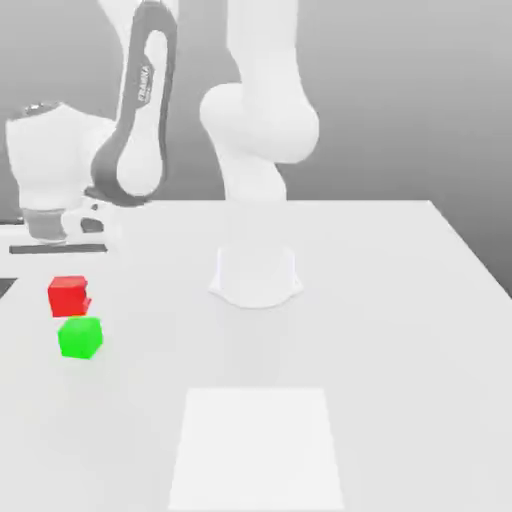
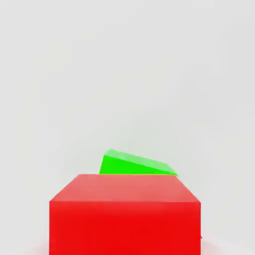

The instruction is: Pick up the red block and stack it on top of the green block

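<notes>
Claw (image 1: pixel 72 230) hangs at the exterior view's left, over the table's (image 1: pixel 400 300) left edge, its fingers parted and gripping the red block; the arm's pale hand sits above it, with the base well to the right at mid-table.

Red block (image 1: pixel 68 296) is held between the claw's fingers; green block (image 1: pixel 80 337) sits just beside it on the near side and a touch to the right; whether the two cubes touch cannot be told from the exterior view.

From the hand view, the red block (image 2: pixel 124 214) looms close and broad, one flat face square to the camera; the green block (image 2: pixel 137 164) peeps out beyond it, turned a little so that its top shows as a wedge.

Judged from this, the pick is made and the stack not begun; the relation that matters is plain: the red cube is in the fingers, so the coming move looks like a carry over the green block and a setting down on top of it.

Risk, as it appears: with the green cube so near, a finger on that side could nudge it.
</notes>
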Robot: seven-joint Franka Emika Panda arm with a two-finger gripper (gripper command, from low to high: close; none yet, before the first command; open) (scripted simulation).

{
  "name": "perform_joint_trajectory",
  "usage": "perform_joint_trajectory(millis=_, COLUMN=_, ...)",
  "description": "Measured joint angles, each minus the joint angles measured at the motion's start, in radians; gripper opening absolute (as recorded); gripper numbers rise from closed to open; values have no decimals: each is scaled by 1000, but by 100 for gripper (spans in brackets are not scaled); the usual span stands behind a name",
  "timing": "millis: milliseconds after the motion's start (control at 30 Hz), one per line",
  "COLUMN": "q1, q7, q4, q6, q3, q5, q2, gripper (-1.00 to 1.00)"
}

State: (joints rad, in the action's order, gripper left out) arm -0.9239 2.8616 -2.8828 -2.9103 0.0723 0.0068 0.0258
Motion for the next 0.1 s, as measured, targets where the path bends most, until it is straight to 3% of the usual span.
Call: perform_joint_trajectory(millis=100, q1=1, q7=0, q4=0, q6=0, q3=0, q5=0, q2=0, gripper=100)
